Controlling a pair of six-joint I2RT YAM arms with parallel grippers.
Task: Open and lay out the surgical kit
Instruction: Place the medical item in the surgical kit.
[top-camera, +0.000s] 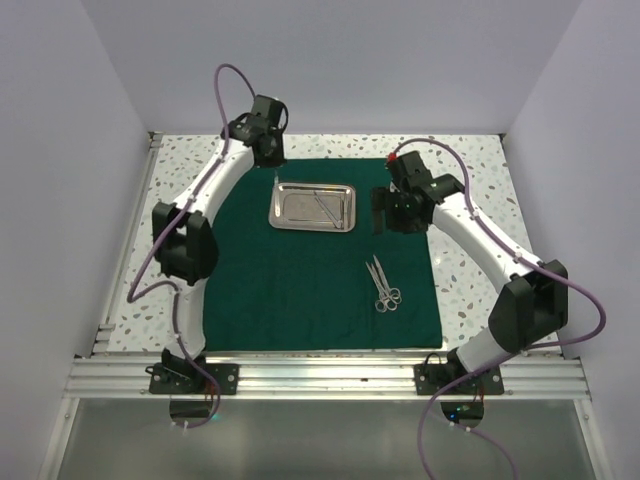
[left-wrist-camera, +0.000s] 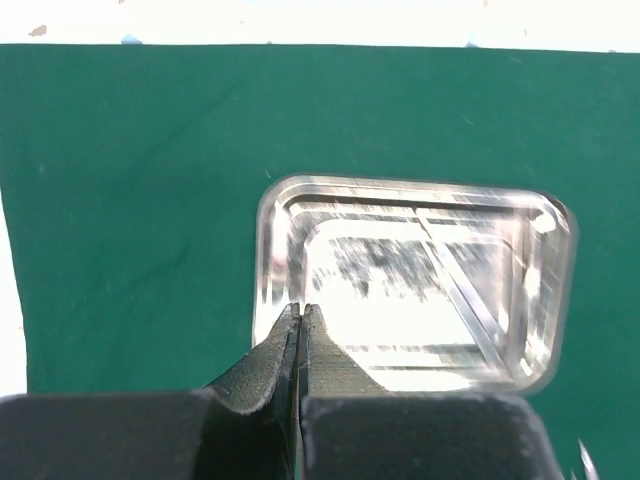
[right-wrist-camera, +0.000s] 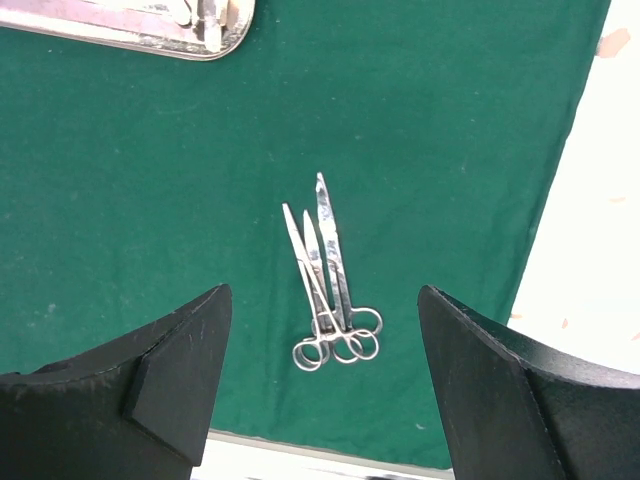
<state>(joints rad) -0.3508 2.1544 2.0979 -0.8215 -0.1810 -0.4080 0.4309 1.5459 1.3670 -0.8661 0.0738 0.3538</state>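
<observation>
Green cloth (top-camera: 250, 290) lies spread flat, limp, likely to bunch if dragged. Left gripper (left-wrist-camera: 300, 312), clenched on nothing, hovers by the far-left corner of the steel tray (top-camera: 285, 207); the tray looks rigid, light and slick, so pinch its rim. Ring-handled instruments (top-camera: 383, 285) lie nearer, thin and slippery, easiest taken across the shanks. Right gripper (top-camera: 392, 222) hangs spread wide right of the tray.

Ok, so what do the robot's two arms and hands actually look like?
They match. The left arm and right arm are built from curved white links joined by black joint housings, and a lilac cable loops off each. The left hand and right hand are matte black, each with two wedge-shaped fingers.
</observation>
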